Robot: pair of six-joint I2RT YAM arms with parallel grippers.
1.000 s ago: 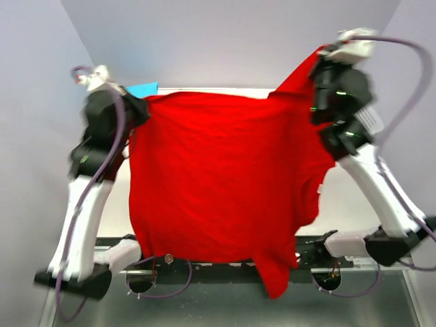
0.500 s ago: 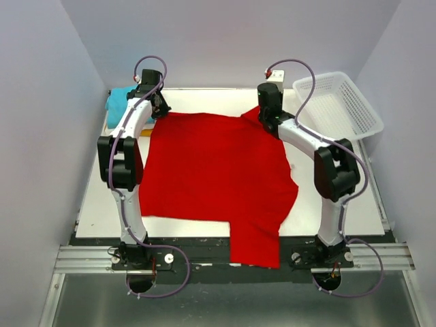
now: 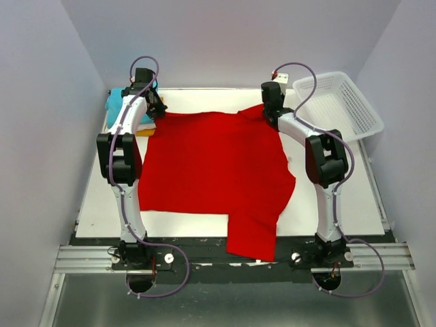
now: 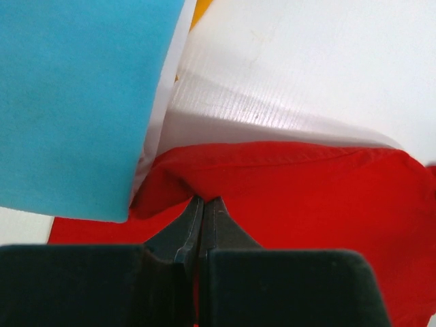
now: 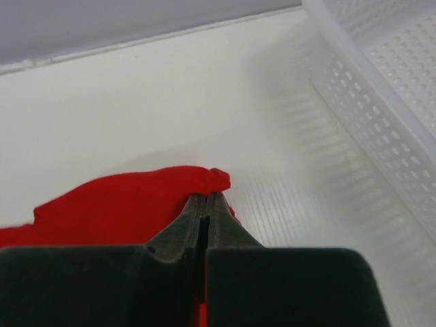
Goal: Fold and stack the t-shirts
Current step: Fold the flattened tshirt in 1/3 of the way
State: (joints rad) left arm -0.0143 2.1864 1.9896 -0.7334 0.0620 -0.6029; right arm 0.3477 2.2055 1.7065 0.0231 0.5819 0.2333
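Observation:
The red t-shirt [image 3: 214, 167] lies spread on the white table, one sleeve hanging over the near edge. My left gripper [image 3: 158, 110] is shut on the shirt's far left corner [image 4: 272, 177], right beside the folded turquoise shirt [image 3: 120, 103]. That stack also shows in the left wrist view: turquoise [image 4: 75, 95] over white, with an orange-yellow edge [image 4: 199, 10] beneath. My right gripper [image 3: 268, 112] is shut on the shirt's far right corner [image 5: 136, 201], a little above the table.
A white plastic lattice basket [image 3: 338, 103] stands at the back right, its wall [image 5: 381, 88] close to my right gripper. The table's near edge [image 3: 191, 235] and the metal rail lie under the hanging sleeve.
Both arms have swung the shirt from held up in the air down and forward onto the table. It now lies flat, pulled a little farther back, both grippers still shut on its far corners.

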